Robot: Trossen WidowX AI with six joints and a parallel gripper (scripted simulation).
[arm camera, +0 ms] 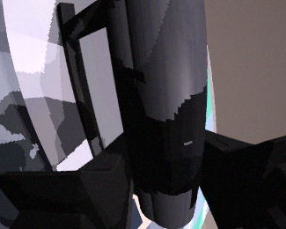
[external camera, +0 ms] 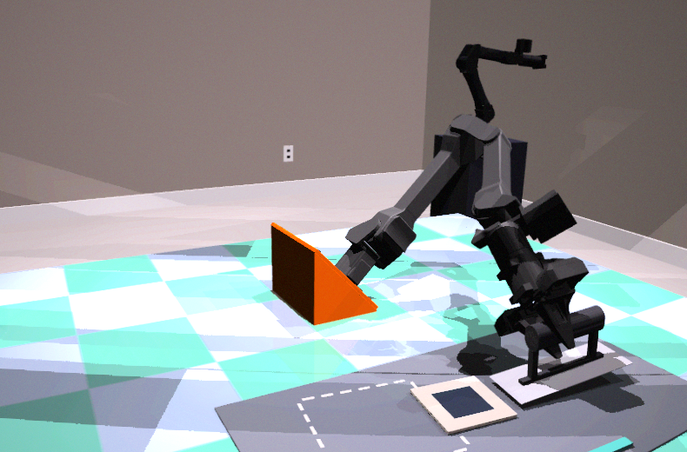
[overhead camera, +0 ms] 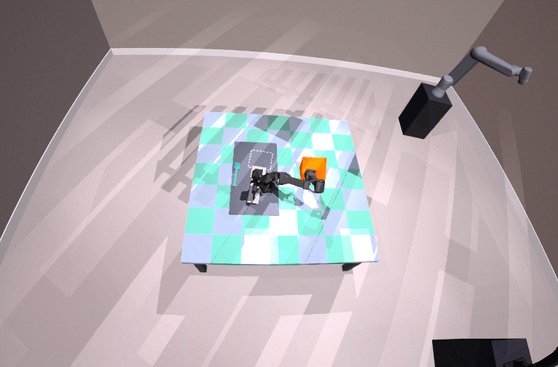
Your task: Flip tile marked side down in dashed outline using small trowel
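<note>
1. Claw (overhead camera: 257, 183) (external camera: 562, 346) (arm camera: 156, 129) first: I have it clenched around the black bar handle of the trowel (overhead camera: 253, 200) (external camera: 523, 391) (arm camera: 166, 66), one finger on either side of the bar.
2. The trowel's flat pale blade slopes beneath the handle, its end nearer the tile (overhead camera: 258, 167) (external camera: 462, 401) (arm camera: 136, 215) lower and its far end raised, with a shadow under it. I cannot tell whether the low end touches the mat (overhead camera: 266, 207) (external camera: 365, 426).
3. The tile lies on the mat just beside that low end, dark square facing up, so it is unturned. Part of it overlaps an edge of the dashed outline (overhead camera: 260, 150) (external camera: 352, 390); most of it sits outside.
4. At the mat's edge lies a slim teal tool (overhead camera: 235, 175) (external camera: 614, 445), apart from my claw.
5. The dark mat is spread on a checkered desk (overhead camera: 284, 246) (external camera: 142, 319). An orange wedge (overhead camera: 314, 164) (external camera: 342, 295) stands on the desk beside my arm's base end, well apart from the tile.
6. Beyond the desk, a grey arm (overhead camera: 463, 67) stands on a dark pedestal (overhead camera: 422, 114).
</note>
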